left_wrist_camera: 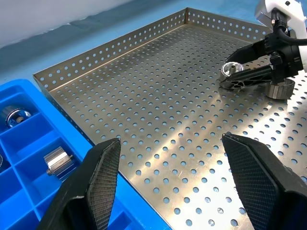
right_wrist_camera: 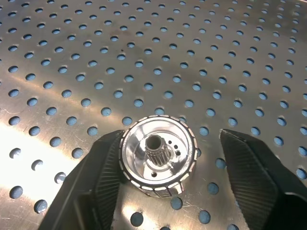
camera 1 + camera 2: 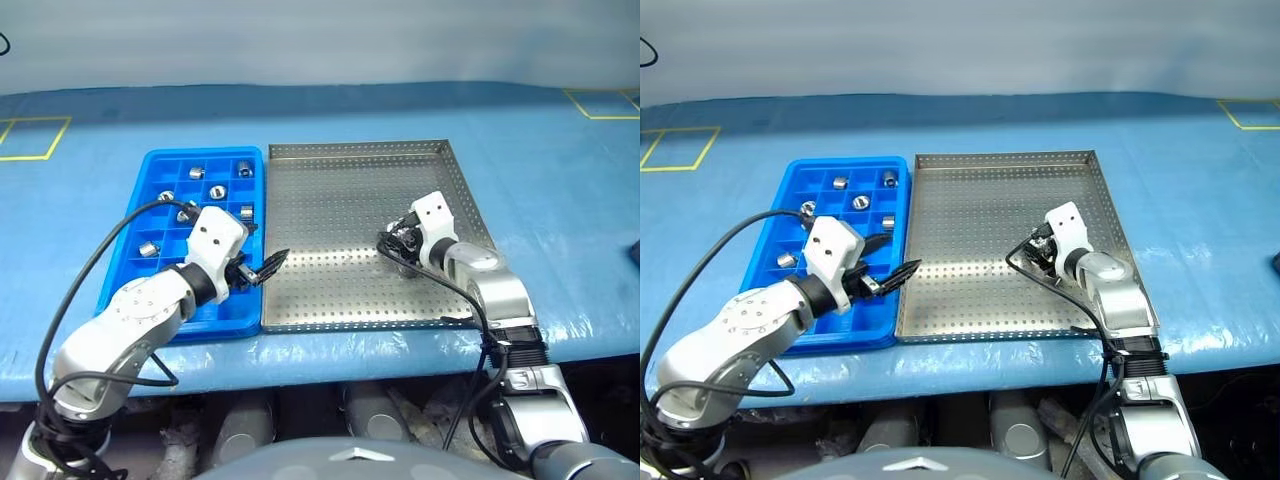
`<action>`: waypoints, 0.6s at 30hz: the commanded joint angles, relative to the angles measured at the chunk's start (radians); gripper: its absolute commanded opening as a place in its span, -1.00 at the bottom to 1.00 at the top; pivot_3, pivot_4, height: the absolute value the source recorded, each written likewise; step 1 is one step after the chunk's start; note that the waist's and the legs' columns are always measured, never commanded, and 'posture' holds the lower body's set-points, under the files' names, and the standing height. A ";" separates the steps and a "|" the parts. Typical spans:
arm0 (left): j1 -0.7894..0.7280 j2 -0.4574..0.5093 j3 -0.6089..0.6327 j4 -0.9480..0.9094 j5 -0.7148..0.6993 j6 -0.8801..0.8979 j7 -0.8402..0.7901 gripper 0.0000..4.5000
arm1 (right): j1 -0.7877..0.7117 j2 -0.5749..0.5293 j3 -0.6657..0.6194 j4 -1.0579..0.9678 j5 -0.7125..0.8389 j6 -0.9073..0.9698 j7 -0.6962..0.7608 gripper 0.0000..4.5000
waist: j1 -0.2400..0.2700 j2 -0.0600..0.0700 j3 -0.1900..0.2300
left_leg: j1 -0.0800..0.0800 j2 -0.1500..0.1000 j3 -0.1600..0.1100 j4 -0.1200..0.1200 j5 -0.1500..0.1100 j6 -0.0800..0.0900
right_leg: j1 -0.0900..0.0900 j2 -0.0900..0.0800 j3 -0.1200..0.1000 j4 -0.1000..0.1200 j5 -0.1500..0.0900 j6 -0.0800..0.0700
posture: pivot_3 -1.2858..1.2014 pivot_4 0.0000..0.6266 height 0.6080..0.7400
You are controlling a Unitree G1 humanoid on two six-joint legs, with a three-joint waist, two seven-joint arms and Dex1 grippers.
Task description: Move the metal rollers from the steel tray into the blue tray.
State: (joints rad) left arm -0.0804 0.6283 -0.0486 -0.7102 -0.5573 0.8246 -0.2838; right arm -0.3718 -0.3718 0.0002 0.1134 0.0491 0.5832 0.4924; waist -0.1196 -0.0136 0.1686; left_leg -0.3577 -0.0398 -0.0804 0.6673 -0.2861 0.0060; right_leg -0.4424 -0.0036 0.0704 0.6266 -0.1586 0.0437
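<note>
Rollers look small, hard and slick, so a grip across the ribbed outer wall should hold better than the polished end faces. One roller [image 2: 159,156] lies on the steel tray [image 3: 330,200] toward its right edge, between the fingers of the right end effector [image 2: 163,167]: one finger touches it, the other stands apart, not yet clamped. Left end effector [image 1: 170,182] hangs wide and empty over the steel tray's left edge. Blue tray [image 3: 155,165] already holds several rollers [image 3: 219,191] in separate compartments.
</note>
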 commanded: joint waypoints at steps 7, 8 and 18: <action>0.000 -0.013 0.026 -0.046 0.015 -0.003 -0.004 0.64 | -0.009 -0.009 -0.013 -0.096 0.022 -0.006 -0.022 -0.24 | 0.000 0.000 0.000 | 0.000 0.000 0.000 0.000 0.000 0.000 | 0.000 0.000 0.000 0.000 0.000 0.000 | -0.06 -0.52 1.00; -0.001 -0.014 0.026 -0.046 0.016 -0.003 -0.005 0.64 | -0.011 -0.006 -0.018 -0.115 0.030 -0.005 -0.023 -0.24 | -0.001 0.000 0.000 | 0.000 0.000 0.000 0.000 0.000 0.000 | -0.001 0.000 0.000 0.000 0.000 0.000 | -0.06 -0.52 1.00; 0.057 0.002 0.075 -0.080 0.012 0.008 0.001 0.64 | -0.074 0.006 0.048 -0.309 0.120 0.012 0.069 -0.24 | -0.002 0.000 0.000 | 0.000 0.000 0.000 0.000 0.000 0.000 | -0.001 0.000 0.000 0.000 0.000 0.001 | -0.04 -0.52 1.00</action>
State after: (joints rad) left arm -0.0402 0.6202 -0.0175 -0.7256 -0.5501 0.8283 -0.2847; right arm -0.4219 -0.3630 0.0132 -0.1298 0.1379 0.6009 0.5189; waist -0.1213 -0.0135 0.1687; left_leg -0.3583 -0.0394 -0.0808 0.6671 -0.2862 0.0061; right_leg -0.4436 -0.0034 0.0701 0.6267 -0.1584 0.0441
